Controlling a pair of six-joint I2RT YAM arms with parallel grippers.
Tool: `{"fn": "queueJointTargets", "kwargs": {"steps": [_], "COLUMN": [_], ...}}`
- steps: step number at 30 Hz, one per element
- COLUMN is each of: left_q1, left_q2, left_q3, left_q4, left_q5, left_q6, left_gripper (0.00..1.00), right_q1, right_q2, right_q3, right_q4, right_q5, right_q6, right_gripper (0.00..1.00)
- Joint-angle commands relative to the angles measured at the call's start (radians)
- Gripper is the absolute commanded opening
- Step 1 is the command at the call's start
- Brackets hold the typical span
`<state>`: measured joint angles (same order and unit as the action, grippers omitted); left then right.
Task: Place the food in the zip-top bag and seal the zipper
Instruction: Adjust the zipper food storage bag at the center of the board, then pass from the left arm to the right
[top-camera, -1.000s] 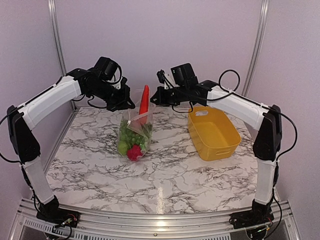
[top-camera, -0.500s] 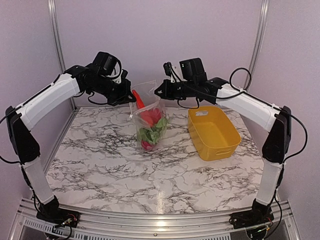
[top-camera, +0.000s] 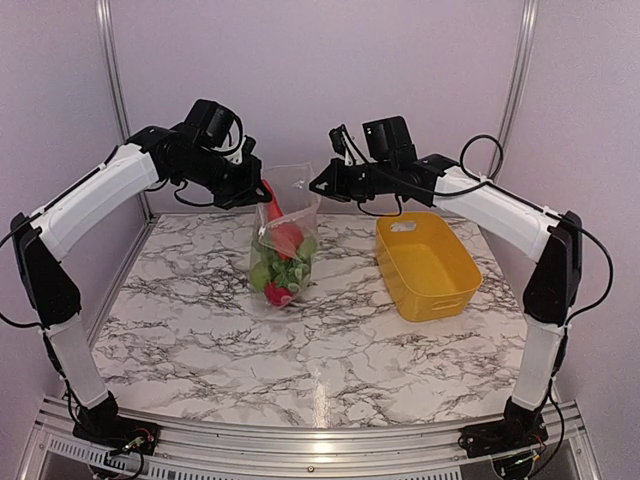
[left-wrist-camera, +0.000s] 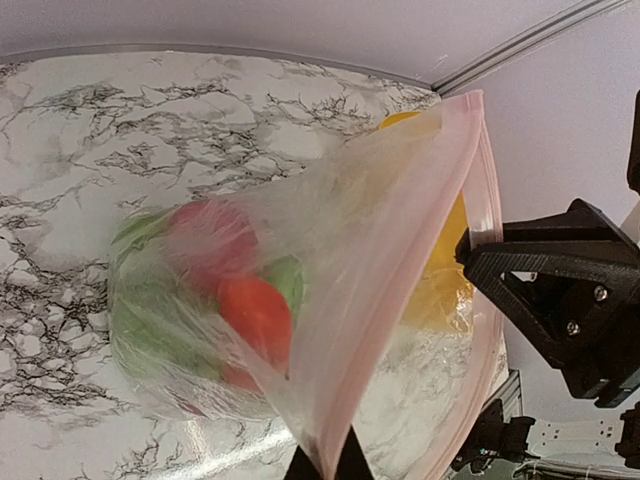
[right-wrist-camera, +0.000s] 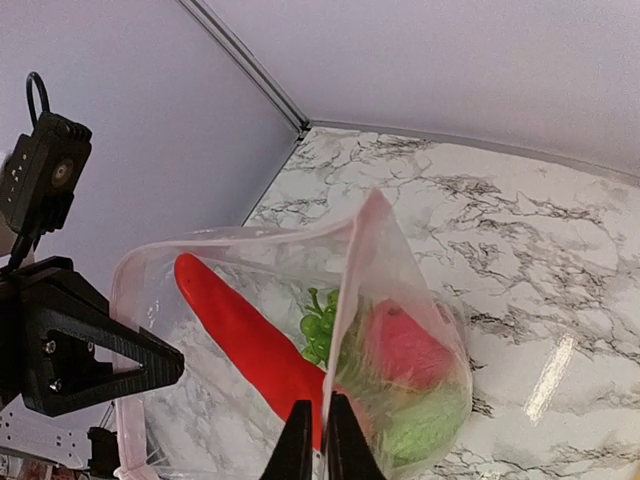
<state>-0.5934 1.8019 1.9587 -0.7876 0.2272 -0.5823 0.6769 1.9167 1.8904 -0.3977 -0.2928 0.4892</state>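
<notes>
My left gripper (top-camera: 255, 196) is pinched shut on the left corner of the bag (top-camera: 290, 215), which hangs between my arms over the table (top-camera: 350, 350) with its zipper (left-wrist-camera: 405, 250) unsealed. Most of the food (top-camera: 278, 268) is bunched at the bottom. My right gripper (top-camera: 318, 187) clamps the opposite corner, near the yellow basket (top-camera: 447, 290).

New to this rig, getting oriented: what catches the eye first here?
A clear zip-top bag full of red and green toy food, pinched at its mouth between the left tool and right tool, mid-rear of the marble table. To its right sits a bright yellow basket.
</notes>
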Motion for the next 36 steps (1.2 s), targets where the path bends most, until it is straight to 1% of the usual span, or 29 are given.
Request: {"fn": "queueJointTargets", "kwargs": {"steps": [1,2,3,7,8,10,13,15,17,18,20,23,26,29,36], "left_q1": [-0.003,-0.011,-0.018,-0.022,-0.022,-0.022,-0.022,-0.023,-0.024,-0.025,-0.025,-0.03,-0.053,-0.078,-0.099], "left_q2": [0.026,0.027,0.023,0.008,0.005,0.002,0.005,0.004,-0.004,-0.009,-0.024,-0.042,-0.054,-0.059,-0.062], "left_q3": [-0.046,-0.05,-0.05,-0.045,-0.044,-0.047,-0.057,-0.068,-0.081,-0.089,-0.115,-0.159,-0.191,-0.206,-0.194], "left_q4": [-0.013,-0.012,-0.011,-0.004,0.005,0.021,0.029,0.033,0.036,0.038,0.049,0.063,0.074,0.074,0.069], "left_q5": [0.132,0.137,0.132,0.127,0.137,0.166,0.197,0.208,0.21,0.216,0.228,0.255,0.274,0.271,0.259], "left_q6": [0.0,0.015,0.031,0.065,0.069,0.076,0.077,0.071,0.069,0.068,0.068,0.06,0.065,0.078,0.085], "left_gripper": [0.0,0.0,0.0,0.0,0.0,0.0,0.0,0.0,0.0,0.0,0.0,0.0,0.0,0.0,0.0], "right_q1": [-0.024,-0.024,-0.023,-0.027,-0.027,-0.025,-0.023,-0.013,0.017,0.035,0.075,0.141,0.221,0.267,0.308], "right_q2": [0.001,-0.002,-0.01,-0.067,-0.086,-0.123,-0.168,-0.176,-0.163,-0.166,-0.189,-0.177,-0.165,-0.157,-0.162], "right_q3": [0.068,0.073,0.08,0.072,0.059,0.014,-0.064,-0.074,-0.037,-0.037,-0.065,-0.068,-0.079,-0.08,-0.098], "right_q4": [-0.038,-0.039,-0.046,-0.069,-0.069,-0.057,-0.062,-0.127,-0.241,-0.272,-0.288,-0.351,-0.389,-0.418,-0.415], "right_q5": [-0.091,-0.114,-0.124,-0.137,-0.15,-0.224,-0.308,-0.344,-0.303,-0.27,-0.223,-0.148,-0.049,0.028,0.195], "right_q6": [0.004,-0.021,-0.05,-0.2,-0.241,-0.326,-0.411,-0.503,-0.634,-0.671,-0.723,-0.782,-0.827,-0.852,-0.884], "right_gripper": [0.17,0.24,0.28,0.39,0.41,0.43,0.44,0.44,0.45,0.46,0.52,0.55,0.55,0.55,0.54]}}
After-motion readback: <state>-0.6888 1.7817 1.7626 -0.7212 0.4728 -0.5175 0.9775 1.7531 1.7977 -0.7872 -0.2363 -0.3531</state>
